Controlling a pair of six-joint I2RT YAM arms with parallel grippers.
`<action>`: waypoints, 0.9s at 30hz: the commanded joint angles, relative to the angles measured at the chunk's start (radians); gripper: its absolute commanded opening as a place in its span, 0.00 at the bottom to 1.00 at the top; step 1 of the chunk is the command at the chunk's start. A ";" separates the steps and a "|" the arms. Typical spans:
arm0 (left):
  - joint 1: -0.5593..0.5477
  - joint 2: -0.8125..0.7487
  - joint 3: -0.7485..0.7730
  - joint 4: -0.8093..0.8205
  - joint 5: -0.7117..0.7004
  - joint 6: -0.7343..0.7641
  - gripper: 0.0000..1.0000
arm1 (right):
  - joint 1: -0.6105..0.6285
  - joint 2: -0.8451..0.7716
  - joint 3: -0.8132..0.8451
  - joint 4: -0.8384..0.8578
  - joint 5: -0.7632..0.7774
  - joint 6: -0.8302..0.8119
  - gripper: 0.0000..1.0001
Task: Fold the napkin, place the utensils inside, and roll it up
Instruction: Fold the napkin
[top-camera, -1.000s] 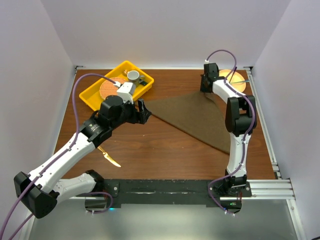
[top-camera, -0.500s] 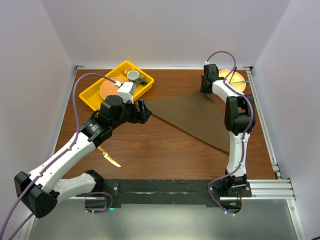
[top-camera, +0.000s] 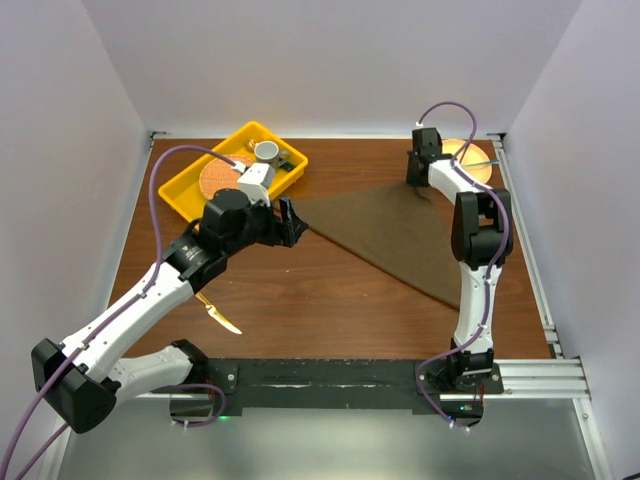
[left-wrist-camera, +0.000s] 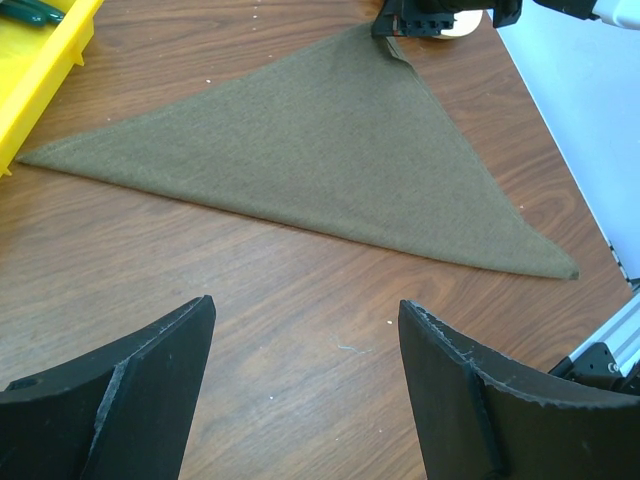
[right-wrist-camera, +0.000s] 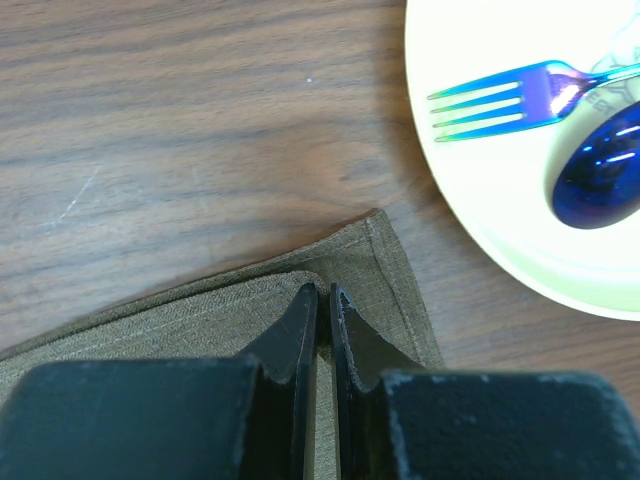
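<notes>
The olive-brown napkin (top-camera: 385, 235) lies folded into a triangle on the wooden table, its long edge running from the middle to the near right. My right gripper (top-camera: 413, 182) is at its far corner, shut on the tip of the upper layer (right-wrist-camera: 250, 300), which sits just short of the lower layer's corner (right-wrist-camera: 385, 265); the fingertips (right-wrist-camera: 323, 290) meet with only a hairline between them. My left gripper (top-camera: 288, 222) hovers open over bare wood (left-wrist-camera: 305, 305) beside the napkin's left point (left-wrist-camera: 40, 158). A gold knife (top-camera: 218, 313) lies near the left arm.
A yellow tray (top-camera: 180, 200) at the back left holds a round orange mat (top-camera: 215, 178) and a small cup (top-camera: 267, 152). A pale plate (right-wrist-camera: 480, 150) by the napkin's far corner carries a blue fork (right-wrist-camera: 500, 100) and a blue spoon (right-wrist-camera: 600, 170).
My right gripper has shifted slightly to the right with the napkin's corner. The left arm has edged a little toward the napkin, jaws still wide.
</notes>
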 joint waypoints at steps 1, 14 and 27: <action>0.006 0.003 0.003 0.043 0.026 -0.017 0.79 | -0.012 -0.035 0.033 0.000 0.028 -0.016 0.01; 0.007 0.021 -0.013 0.054 0.019 -0.022 0.79 | -0.015 -0.029 0.089 -0.061 0.109 -0.056 0.32; 0.016 0.406 0.154 0.250 -0.096 -0.111 0.62 | 0.025 -0.217 -0.051 -0.197 0.011 0.046 0.53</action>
